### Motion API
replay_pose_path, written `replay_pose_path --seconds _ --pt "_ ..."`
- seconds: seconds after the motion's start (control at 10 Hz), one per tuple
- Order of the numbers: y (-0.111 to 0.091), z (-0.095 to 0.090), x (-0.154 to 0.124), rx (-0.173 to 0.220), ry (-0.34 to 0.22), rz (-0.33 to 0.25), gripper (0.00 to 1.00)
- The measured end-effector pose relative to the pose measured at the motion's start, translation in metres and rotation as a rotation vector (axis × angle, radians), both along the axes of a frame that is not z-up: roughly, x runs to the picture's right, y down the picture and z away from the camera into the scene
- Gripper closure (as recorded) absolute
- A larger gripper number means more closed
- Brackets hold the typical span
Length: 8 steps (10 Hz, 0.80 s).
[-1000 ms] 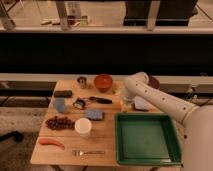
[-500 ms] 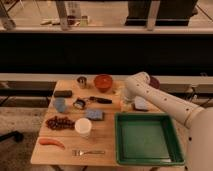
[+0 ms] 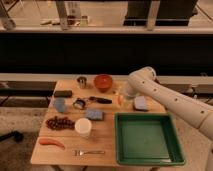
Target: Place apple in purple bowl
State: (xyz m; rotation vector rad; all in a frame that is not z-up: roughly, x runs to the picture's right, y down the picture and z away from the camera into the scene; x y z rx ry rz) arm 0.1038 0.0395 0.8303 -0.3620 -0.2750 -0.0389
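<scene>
My gripper [image 3: 126, 96] hangs over the far right part of the table [image 3: 107, 137], at the end of my white arm [image 3: 165, 97], which reaches in from the right. Whether it is wide, narrow or holding anything, I cannot tell. Just at its left edge shows a small orange-yellow patch that looks like the apple [image 3: 119, 100]; I cannot tell if the two touch. I cannot make out the purple bowl; my arm covers the far right corner.

The orange-red bowl [image 3: 103, 82] stands just beyond and to the left, with a metal cup [image 3: 81, 81] beside it. A black-handled tool [image 3: 95, 100] lies left of the apple. A grey-blue block [image 3: 140, 103] sits under my arm, and the green tray [image 3: 147, 139] is nearer the front. A sponge [image 3: 94, 114], white cup [image 3: 83, 127], grapes [image 3: 59, 122], carrot [image 3: 51, 142] and fork [image 3: 89, 152] lie to the front left, well apart.
</scene>
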Motion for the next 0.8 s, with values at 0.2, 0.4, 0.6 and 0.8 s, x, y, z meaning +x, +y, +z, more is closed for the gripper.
replay_pose_path --seconds 0.2,0.4,0.6,0.8 --pt "-0.015 -0.013 -0.002 0.055 -0.007 -0.006 0.96" --pt "-0.042 -0.016 0.000 0.117 -0.003 -0.010 0.96" --pt "-0.069 -0.013 0.005 0.158 0.008 -0.009 0.96" --pt "-0.104 -0.012 0.016 0.190 0.027 0.000 0.96"
